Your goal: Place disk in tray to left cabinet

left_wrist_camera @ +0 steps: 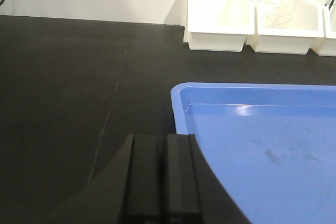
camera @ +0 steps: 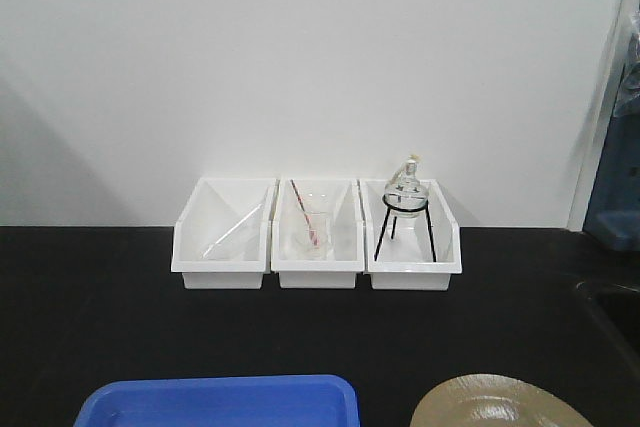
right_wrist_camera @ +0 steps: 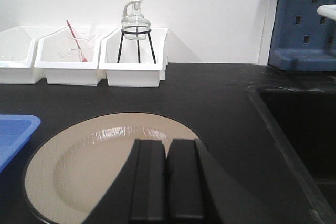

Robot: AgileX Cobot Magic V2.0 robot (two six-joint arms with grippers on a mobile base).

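The beige disk (right_wrist_camera: 94,166) with a thin black rim lies flat on the black counter, also showing at the front view's bottom right (camera: 500,405). To its left lies the empty blue tray (camera: 220,402), filling the lower right of the left wrist view (left_wrist_camera: 262,150). My right gripper (right_wrist_camera: 167,142) hovers shut over the disk's right part with nothing between its fingers. My left gripper (left_wrist_camera: 161,137) is shut beside the tray's near left corner, holding nothing. The left cabinet is out of view.
Three white bins (camera: 315,237) stand in a row against the back wall; the right one holds a glass flask on a black tripod (camera: 405,207). A dark sink (right_wrist_camera: 299,129) opens at the right. A blue rack (right_wrist_camera: 307,19) stands behind the sink.
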